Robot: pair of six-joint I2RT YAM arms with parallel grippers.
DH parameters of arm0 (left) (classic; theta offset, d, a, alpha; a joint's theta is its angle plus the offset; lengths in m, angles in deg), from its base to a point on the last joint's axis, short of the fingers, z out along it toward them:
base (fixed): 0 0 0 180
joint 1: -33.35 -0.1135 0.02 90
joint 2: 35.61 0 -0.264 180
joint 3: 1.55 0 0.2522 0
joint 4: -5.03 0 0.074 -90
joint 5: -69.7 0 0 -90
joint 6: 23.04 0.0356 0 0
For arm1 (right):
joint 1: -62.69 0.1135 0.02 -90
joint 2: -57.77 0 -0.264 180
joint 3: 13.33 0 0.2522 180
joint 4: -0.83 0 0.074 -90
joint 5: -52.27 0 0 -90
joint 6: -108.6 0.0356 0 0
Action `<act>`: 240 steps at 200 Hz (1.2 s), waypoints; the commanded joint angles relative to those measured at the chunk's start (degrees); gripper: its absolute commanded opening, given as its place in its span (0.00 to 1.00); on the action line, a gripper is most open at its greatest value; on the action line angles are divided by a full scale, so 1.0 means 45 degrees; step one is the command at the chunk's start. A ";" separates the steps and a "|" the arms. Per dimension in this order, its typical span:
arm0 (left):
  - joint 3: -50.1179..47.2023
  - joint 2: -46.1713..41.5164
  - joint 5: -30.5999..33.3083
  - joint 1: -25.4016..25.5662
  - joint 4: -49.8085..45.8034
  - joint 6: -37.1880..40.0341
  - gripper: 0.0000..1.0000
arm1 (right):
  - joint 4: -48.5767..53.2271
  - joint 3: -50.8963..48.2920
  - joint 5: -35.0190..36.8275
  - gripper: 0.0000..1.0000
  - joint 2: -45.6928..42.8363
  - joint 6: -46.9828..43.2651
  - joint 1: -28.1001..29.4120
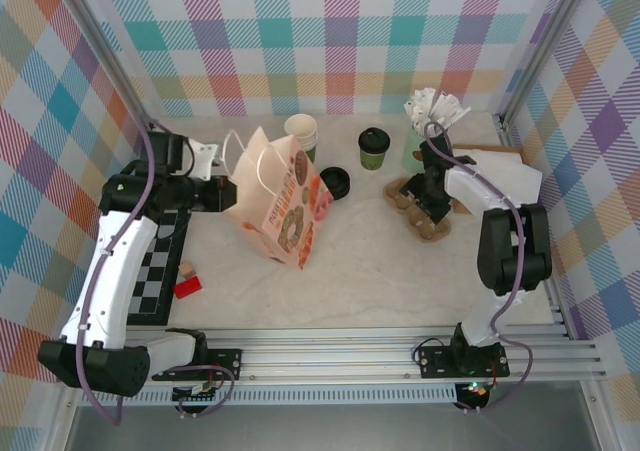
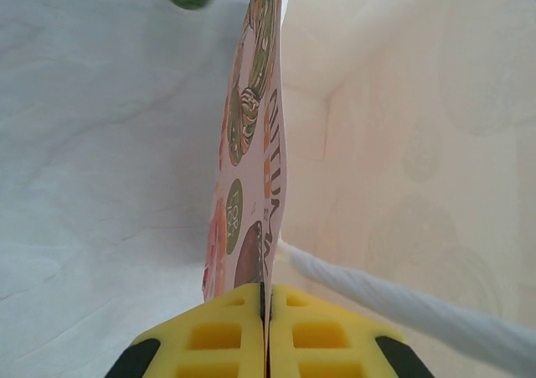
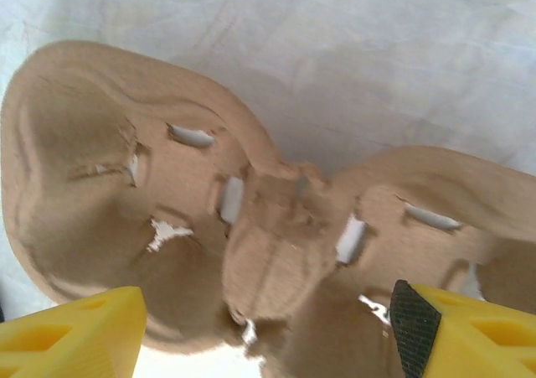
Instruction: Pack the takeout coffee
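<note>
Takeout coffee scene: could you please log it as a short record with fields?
coffee cup: lidded, upright on the table, outside the paper bag
paper bag: standing on the table
left gripper: shut on the paper bag's top edge
right gripper: open, jaws astride the cardboard cup carrier
packed: not yet

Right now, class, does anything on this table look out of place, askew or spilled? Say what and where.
One thing stands out: a loose black lid lies on the table beside the bag, on no cup. The coffee behind it already has its own lid. Nothing looks spilled.
</note>
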 commanded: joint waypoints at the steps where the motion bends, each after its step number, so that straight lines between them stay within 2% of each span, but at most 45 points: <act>1: 0.0350 0.0720 -0.0824 0.0934 -0.0360 0.1396 0.04 | 0.0414 0.0595 0.0507 0.75 0.0859 0.0896 0.0169; 21: 0.0643 0.1250 -0.0283 0.1766 -0.0421 0.1991 0.03 | 0.0514 0.0833 0.0855 0.71 0.1449 0.1359 0.0402; 44: 0.0669 0.1511 -0.0433 0.2365 0.0078 0.2559 0.04 | 0.0527 0.1110 0.1164 0.68 0.2232 0.1625 0.0713; 70: 0.1008 0.1946 -0.0698 0.2811 -0.0121 0.3395 0.05 | 0.0610 0.1126 0.1601 0.57 0.2756 0.1693 0.0839; 82: 0.1210 0.2235 -0.0658 0.2812 -0.0308 0.3553 0.08 | 0.0473 0.0771 0.1765 0.51 0.2551 0.1675 0.0858; 97: 0.1315 0.2498 -0.0730 0.2800 -0.0344 0.3599 0.17 | 0.0322 0.0312 0.1910 0.45 0.2035 0.1420 0.0859; 111: 0.1385 0.2635 -0.0792 0.2812 -0.0281 0.3541 0.26 | 0.0041 -0.0242 0.1986 0.34 0.1305 0.1122 0.0861; 143: 0.1458 0.2628 -0.0619 0.2812 -0.0254 0.3370 0.33 | -0.0399 -0.1277 0.2416 0.00 -0.0629 0.0238 0.0859; 173: 0.1484 0.2224 -0.0283 0.2795 -0.0475 0.3253 0.47 | -0.0639 -0.1578 0.2371 0.00 -0.2554 -0.1241 0.0891; 204: 0.0845 0.1018 -0.0267 0.2537 0.1025 0.2451 0.66 | -0.1127 -0.1437 0.1276 0.00 -0.5108 -0.3741 0.0996; 217: 0.0657 0.0721 -0.0488 0.2441 0.1569 0.2233 0.73 | -0.1304 -0.1097 0.0179 0.00 -0.5980 -0.5006 0.0996; 240: 0.0695 0.0834 -0.0963 0.2441 0.2245 0.2071 0.81 | -0.0651 0.0713 -0.2884 0.00 -0.6484 -0.7055 0.0996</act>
